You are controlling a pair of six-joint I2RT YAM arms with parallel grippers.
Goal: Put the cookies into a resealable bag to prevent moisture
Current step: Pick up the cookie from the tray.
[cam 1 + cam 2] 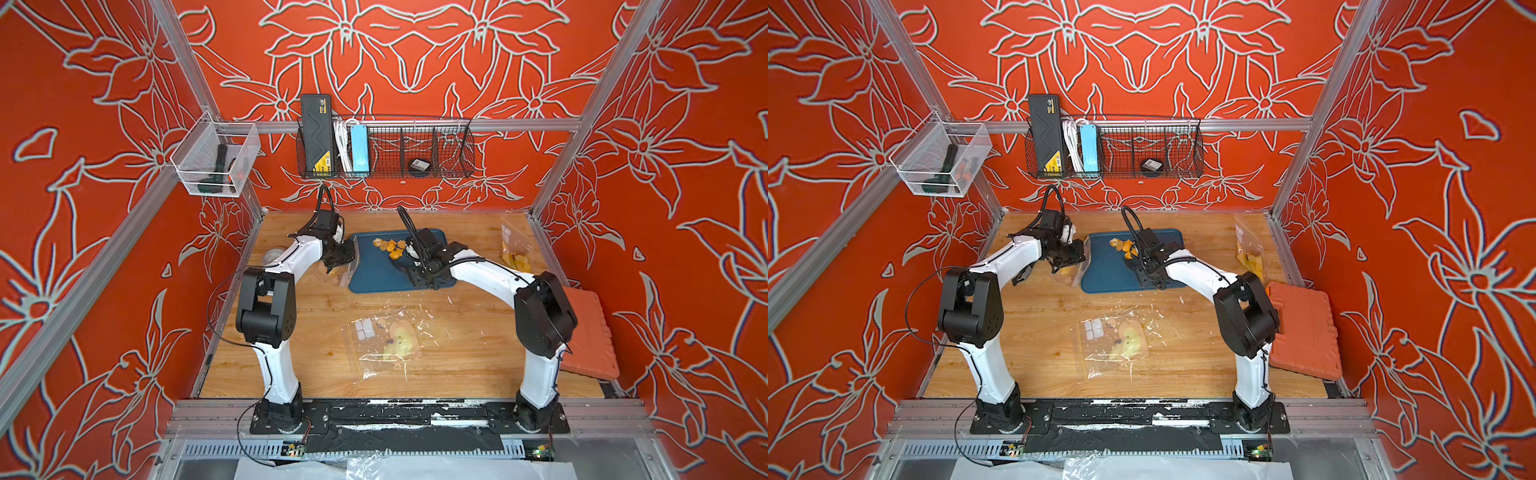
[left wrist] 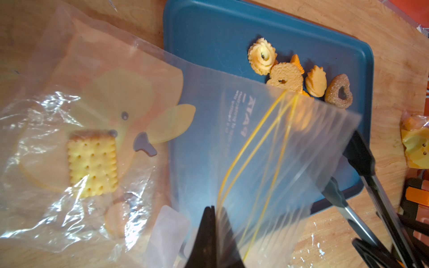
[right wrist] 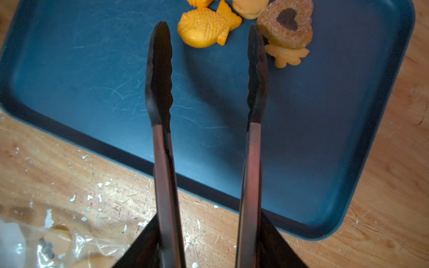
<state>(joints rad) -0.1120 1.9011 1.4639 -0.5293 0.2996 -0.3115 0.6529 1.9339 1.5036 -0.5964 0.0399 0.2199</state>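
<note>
A square yellow cracker is already inside the clear resealable bag, which the left gripper clenches. The other orange cookies lie at a top view's centre on the dark blue tray. The right gripper grasps empty black-tipped tongs.

A black wire basket hangs on the far wall (tall black box, pale blue strip inside); an orange plastic case lies at the right.

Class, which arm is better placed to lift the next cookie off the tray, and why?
Right. The right gripper holds tongs, tips apart near the fish cookie on the tray. The left gripper pinches the bag open at the tray's edge.
</note>
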